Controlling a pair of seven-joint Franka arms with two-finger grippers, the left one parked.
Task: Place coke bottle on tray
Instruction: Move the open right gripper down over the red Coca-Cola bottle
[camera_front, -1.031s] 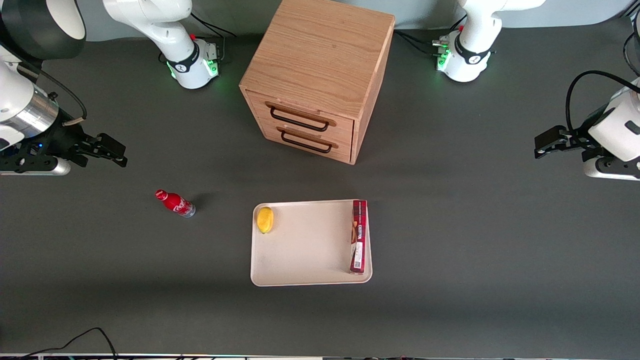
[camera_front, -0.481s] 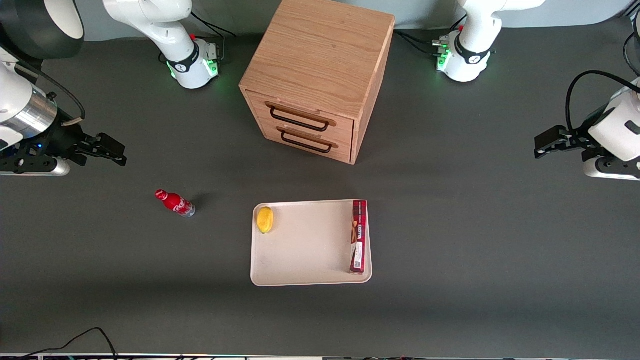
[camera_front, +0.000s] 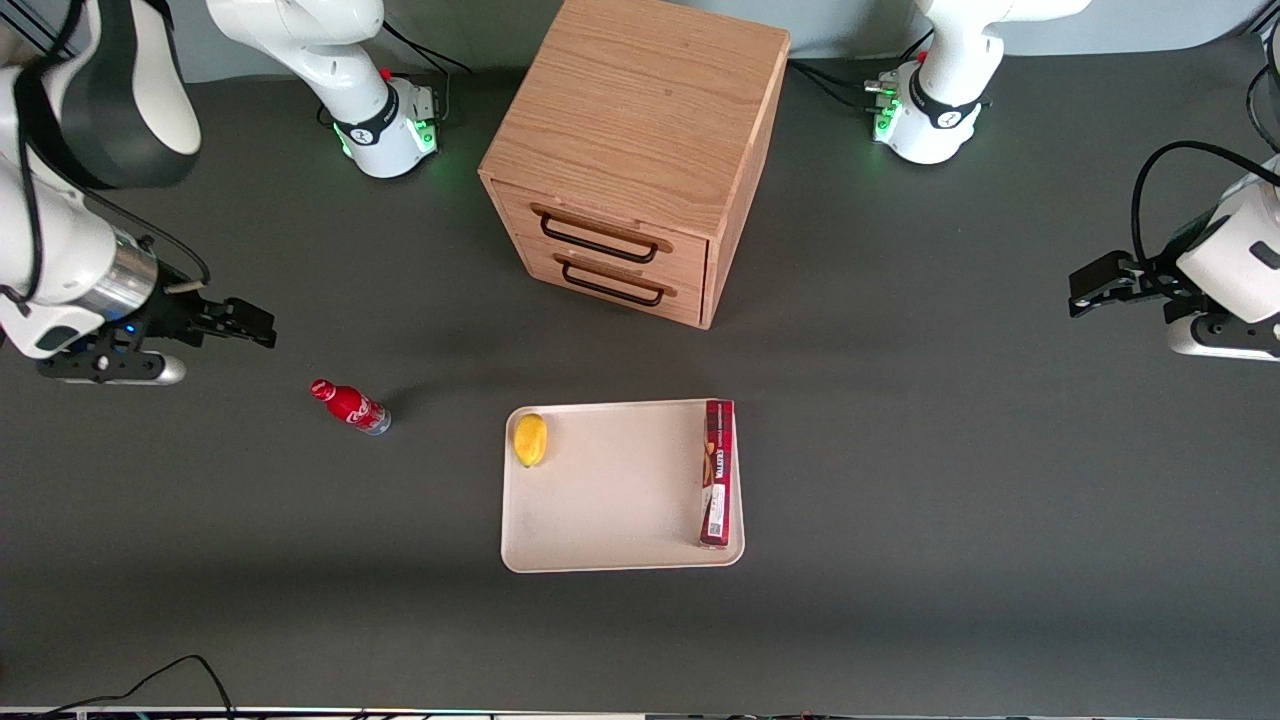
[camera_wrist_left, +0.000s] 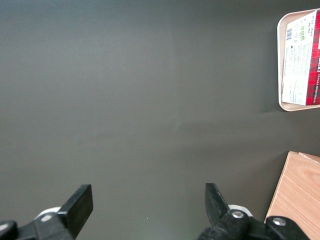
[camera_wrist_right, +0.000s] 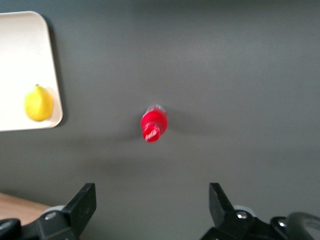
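Dark surface (camera_front: 900, 480), approach step: bottle (camera_front: 350, 406) stands apart from the tray (camera_front: 610, 540), toward my working arm's end.
My end effector (camera_front: 262, 328) hangs open and empty above it; next I descend and straddle it.

Right arm's tool (camera_front: 262, 331) agape, raised.

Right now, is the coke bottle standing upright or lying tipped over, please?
Upright: the coke bottle shows its cap toward the open gripper overhead, and it stands on the table, not on the tray.
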